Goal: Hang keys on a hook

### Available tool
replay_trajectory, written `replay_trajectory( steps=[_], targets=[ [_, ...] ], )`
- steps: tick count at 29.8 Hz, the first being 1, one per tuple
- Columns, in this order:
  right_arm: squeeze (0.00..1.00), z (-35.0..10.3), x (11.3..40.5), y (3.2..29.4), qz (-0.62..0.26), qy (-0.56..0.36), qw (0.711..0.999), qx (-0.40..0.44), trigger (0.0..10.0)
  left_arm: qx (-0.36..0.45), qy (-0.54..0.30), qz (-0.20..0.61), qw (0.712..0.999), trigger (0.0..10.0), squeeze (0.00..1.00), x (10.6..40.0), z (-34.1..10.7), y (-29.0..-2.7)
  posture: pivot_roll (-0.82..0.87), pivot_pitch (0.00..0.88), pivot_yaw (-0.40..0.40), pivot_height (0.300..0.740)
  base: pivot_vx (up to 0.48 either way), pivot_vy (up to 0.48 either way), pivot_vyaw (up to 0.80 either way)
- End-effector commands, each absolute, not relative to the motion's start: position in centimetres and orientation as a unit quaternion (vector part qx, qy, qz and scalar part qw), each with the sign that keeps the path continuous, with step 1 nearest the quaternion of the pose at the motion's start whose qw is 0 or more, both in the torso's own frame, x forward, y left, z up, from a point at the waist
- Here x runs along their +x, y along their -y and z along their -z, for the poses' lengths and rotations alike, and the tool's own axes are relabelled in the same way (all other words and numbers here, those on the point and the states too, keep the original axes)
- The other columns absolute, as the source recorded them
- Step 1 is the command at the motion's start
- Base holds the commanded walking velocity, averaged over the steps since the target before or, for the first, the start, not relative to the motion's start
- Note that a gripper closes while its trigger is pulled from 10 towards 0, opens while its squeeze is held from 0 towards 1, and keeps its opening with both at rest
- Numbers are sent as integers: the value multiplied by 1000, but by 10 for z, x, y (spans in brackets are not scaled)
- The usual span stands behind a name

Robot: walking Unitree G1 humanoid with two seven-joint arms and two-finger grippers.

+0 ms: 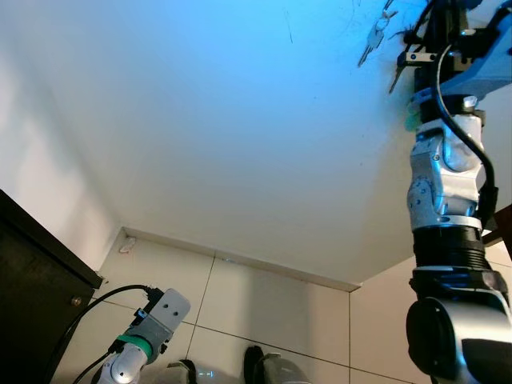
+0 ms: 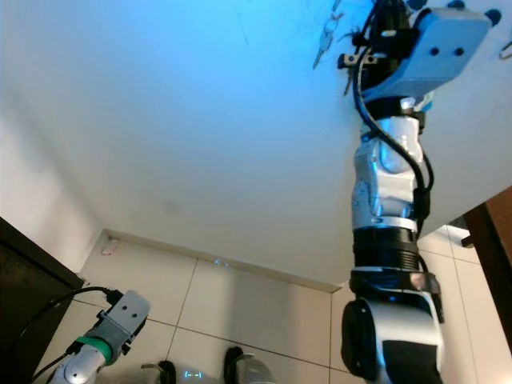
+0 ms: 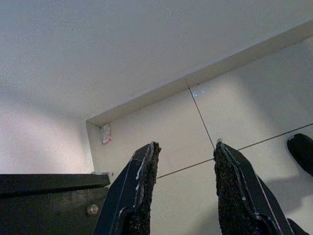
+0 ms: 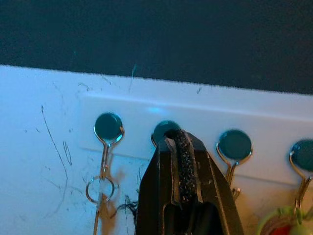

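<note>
right wrist view: right gripper (image 4: 182,147) (pressed together) covers a hook (image 4: 164,131) beside keys (image 4: 100,188).

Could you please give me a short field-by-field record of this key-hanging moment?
Setting: white wall above a tiled floor
Right gripper: raised to the hook rail, fingers together
Keys: hanging against the wall beside the right gripper
Key ring: on the end hook
Left gripper: low, open, pointing at the floor
Cabinet: dark, at the robot's left
</note>
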State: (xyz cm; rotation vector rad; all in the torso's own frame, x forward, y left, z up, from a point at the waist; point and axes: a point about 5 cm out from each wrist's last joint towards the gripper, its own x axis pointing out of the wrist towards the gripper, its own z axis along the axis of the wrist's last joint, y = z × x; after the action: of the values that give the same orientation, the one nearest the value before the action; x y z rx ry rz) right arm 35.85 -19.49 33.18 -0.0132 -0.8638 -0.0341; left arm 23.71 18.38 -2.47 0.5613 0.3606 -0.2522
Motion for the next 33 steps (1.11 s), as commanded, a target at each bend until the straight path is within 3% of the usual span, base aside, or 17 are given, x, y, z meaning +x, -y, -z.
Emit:
replay_trajectory(
  steps=[1,13,16,23,24,25,26,27,28,31,32,33],
  targets=[
    [0,-334,357,204,35,426,904,-1,10000,276,-192,134,932,10000,0,229,31,-183,-83,171,-29,740,0,0,0],
    [0,-301,359,219,60,368,927,29,10000,279,-191,134,931,10000,0,230,30,-185,-85,173,-23,740,0,0,0],
    [0,-279,364,210,25,322,946,14,10000,280,-191,135,931,10000,0,230,30,-185,-85,173,-23,740,0,0,0],
    [0,-256,368,194,-22,280,959,-30,10000,280,-191,137,931,10000,0,231,29,-184,-85,173,-23,740,0,0,0],
    [455,-254,368,194,-24,278,960,-31,10000,280,-190,137,931,10000,0,231,29,-184,-91,174,-26,740,0,0,0],
    [455,-254,368,194,-24,278,960,-31,10000,280,-190,137,931,10000,0,231,29,-184,-91,174,-26,740,0,0,0],
    [616,-254,368,194,-24,278,960,-31,10000,280,-190,137,931,10000,0,232,29,-184,-91,174,-26,740,0,0,0],
    [616,-254,368,194,-24,278,960,-31,10000,280,-190,137,931,10000,0,232,29,-184,-91,174,-26,740,0,0,0],
    [1000,-254,367,194,-28,283,958,-25,10000,280,-191,136,931,10000,0,231,29,-184,-91,174,-26,740,0,0,0],
    [1000,-258,359,187,-62,313,948,1,10000,280,-193,137,931,10000,0,230,31,-183,-93,173,-32,740,0,0,0],
    [0,-256,354,183,-82,321,943,10,10000,279,-194,136,930,10000,0,229,32,-183,-94,173,-34,740,0,0,0],
    [0,-256,354,183,-82,321,943,10,10000,279,-194,136,930,10000,0,229,32,-183,-94,173,-34,740,0,0,0]
  ],
)
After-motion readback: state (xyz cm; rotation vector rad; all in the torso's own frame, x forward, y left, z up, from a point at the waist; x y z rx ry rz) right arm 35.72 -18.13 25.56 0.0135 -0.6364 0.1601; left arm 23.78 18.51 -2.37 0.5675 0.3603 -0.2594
